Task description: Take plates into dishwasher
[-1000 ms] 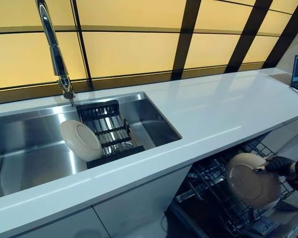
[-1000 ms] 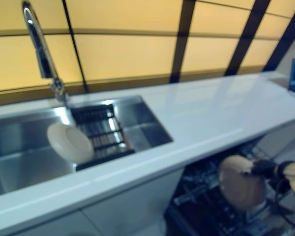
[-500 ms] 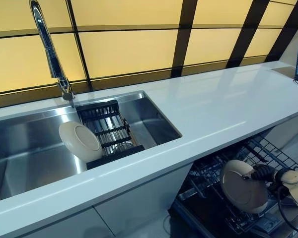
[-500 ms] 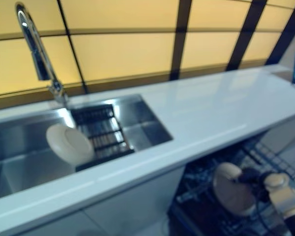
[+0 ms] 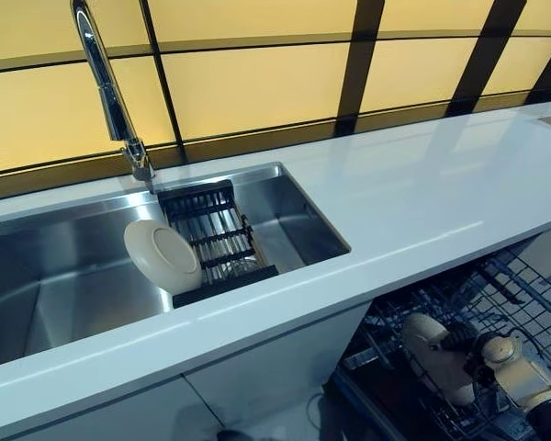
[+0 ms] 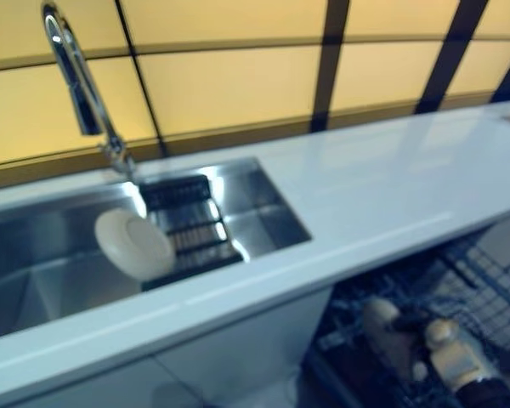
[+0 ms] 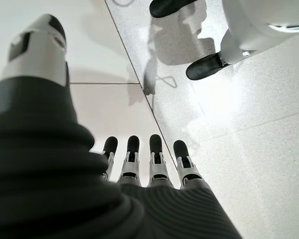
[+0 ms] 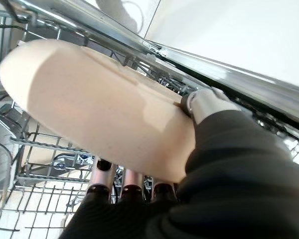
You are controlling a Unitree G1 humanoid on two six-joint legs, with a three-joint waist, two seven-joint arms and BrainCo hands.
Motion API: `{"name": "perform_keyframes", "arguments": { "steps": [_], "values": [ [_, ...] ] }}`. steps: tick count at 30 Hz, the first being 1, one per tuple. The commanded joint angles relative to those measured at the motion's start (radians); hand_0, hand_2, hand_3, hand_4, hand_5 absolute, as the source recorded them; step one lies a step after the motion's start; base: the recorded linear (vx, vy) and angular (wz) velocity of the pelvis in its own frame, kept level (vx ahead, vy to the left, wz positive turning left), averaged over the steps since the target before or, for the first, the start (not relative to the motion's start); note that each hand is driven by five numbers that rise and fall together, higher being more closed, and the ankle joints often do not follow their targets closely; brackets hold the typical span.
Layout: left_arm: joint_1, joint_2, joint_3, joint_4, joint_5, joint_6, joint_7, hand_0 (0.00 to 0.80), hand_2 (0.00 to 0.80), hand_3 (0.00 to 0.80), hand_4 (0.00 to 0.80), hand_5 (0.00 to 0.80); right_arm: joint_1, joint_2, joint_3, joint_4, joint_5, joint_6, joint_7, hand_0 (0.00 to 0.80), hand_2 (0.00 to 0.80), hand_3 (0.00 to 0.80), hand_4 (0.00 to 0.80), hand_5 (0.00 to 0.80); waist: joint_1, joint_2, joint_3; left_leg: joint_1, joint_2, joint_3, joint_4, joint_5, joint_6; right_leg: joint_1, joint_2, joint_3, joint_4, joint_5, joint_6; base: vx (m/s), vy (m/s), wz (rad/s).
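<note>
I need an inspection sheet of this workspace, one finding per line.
Surface: white countertop, bare; steel sink set in it.
Job's things: one plate in the sink, leaning on the black drain rack; second plate over the dishwasher rack.
Clutter: nothing seen.
Hands: right hand shut on the second plate; left hand open, fingers straight, over the floor.
Cables: nothing seen.
Surroundings: faucet, yellow panelled wall, white cabinet fronts.

Right robot hand (image 8: 199,107) clamped; left robot hand (image 7: 139,164) fingers straight.
</note>
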Motion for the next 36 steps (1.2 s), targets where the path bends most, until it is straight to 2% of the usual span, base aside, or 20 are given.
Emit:
{"name": "perform_keyframes", "arguments": {
  "steps": [1,11,26,27,36],
  "values": [
    [-0.044,0.034,-0.004,0.006,-0.017,-0.014,0.012,0.0,0.0,0.0,0.0,0.0,-0.09,0.049,0.041,0.058,-0.009,-0.039,-0.022,0.8,0.8,0.8,0.8,0.8,0.036,-0.03,-0.001,-0.023,-0.007,-0.051,0.002,-0.011,-0.001,0.025,-0.045,-0.016,0.013,-0.015,0.083,-0.006,-0.012,0.1],
    [-0.056,0.04,-0.01,-0.001,-0.006,-0.007,0.006,0.0,0.0,0.0,0.0,0.0,-0.126,0.078,0.082,0.155,-0.044,-0.028,-0.017,0.8,0.8,0.8,0.8,0.8,0.053,-0.024,0.001,-0.034,-0.009,-0.071,0.002,-0.006,-0.005,0.021,-0.053,-0.03,0.012,-0.016,0.083,-0.008,-0.009,0.08],
    [-0.065,0.043,-0.01,0.005,0.012,-0.021,-0.005,0.0,0.0,0.0,0.0,0.0,-0.112,0.097,0.087,0.254,-0.025,-0.062,-0.023,0.8,0.8,0.8,0.8,0.8,0.064,-0.027,-0.004,-0.035,-0.009,-0.083,0.002,-0.006,-0.006,0.024,-0.056,-0.033,0.008,-0.017,0.084,-0.001,0.0,0.01],
    [-0.064,0.043,-0.01,0.005,0.014,-0.023,-0.004,0.0,0.0,0.0,0.0,0.0,-0.109,0.099,0.083,0.257,-0.022,-0.062,-0.041,0.0,0.0,0.0,0.0,0.0,0.065,-0.028,-0.005,-0.035,-0.009,-0.084,0.002,-0.006,-0.006,0.025,-0.055,-0.032,0.008,-0.017,0.084,0.0,0.0,0.0],
    [-0.066,0.042,-0.008,0.006,0.021,-0.025,0.0,0.0,0.0,0.0,0.0,0.0,-0.108,0.083,0.047,0.225,0.005,-0.022,-0.053,0.0,0.0,0.0,0.0,0.0,0.059,-0.037,-0.005,-0.031,-0.009,-0.082,0.002,-0.008,-0.004,0.027,-0.049,-0.022,0.009,-0.016,0.083,0.0,0.0,0.0]
  ]
}}
